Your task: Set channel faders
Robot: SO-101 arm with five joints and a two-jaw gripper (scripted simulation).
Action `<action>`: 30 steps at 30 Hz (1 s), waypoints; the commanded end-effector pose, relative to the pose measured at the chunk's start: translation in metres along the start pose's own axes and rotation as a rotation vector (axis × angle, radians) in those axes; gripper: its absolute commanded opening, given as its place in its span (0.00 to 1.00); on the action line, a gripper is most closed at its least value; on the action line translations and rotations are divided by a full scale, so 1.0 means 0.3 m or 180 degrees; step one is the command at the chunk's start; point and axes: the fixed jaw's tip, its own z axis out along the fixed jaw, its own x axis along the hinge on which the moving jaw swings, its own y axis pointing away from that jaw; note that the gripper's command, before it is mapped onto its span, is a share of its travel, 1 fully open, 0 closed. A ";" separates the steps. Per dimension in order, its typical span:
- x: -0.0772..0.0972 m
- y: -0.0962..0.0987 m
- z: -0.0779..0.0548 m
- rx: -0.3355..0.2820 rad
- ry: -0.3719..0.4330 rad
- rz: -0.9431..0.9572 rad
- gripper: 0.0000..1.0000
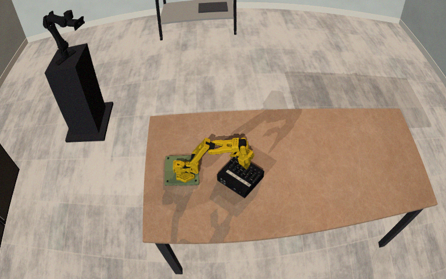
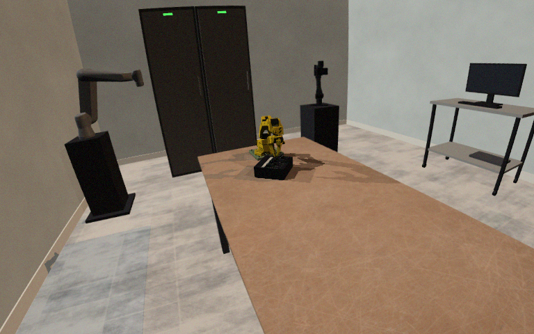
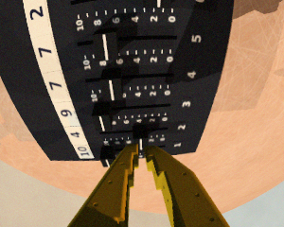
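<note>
The black lighting desk (image 1: 235,186) (image 2: 273,168) (image 3: 205,57) sits on the brown table beside the arm's base. In the wrist view a white tape strip (image 3: 50,70) down its left side reads 2, 7, 7, 9, 4, 10. Fader lanes are numbered 5 to 1 on the right. The caps in lane 5 (image 3: 106,45), lane 4 (image 3: 111,90) and lane 3 (image 3: 102,124) stand near the high end. My yellow gripper (image 3: 142,149) (image 1: 244,166) (image 2: 276,154) is slightly open and empty. Its tips hover above the desk's nearest lanes, with the caps there in view.
The arm stands on a green base plate (image 1: 170,174) near the table's left edge (image 1: 146,193). Off the table are a black pedestal with a dark arm (image 1: 75,93), tall dark cabinets (image 2: 197,82) and a desk with a monitor (image 2: 495,80).
</note>
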 end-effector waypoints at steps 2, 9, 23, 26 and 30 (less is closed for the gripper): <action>-0.009 -0.003 -0.028 0.0038 0.0041 -0.0035 0.00; -0.008 -0.003 -0.040 0.0061 0.0075 -0.0039 0.00; -0.022 0.007 -0.046 0.0051 0.0050 0.0728 0.00; -0.036 0.014 -0.051 0.0038 0.0029 0.1454 0.00; -0.047 0.020 -0.055 0.0029 0.0022 0.1840 0.00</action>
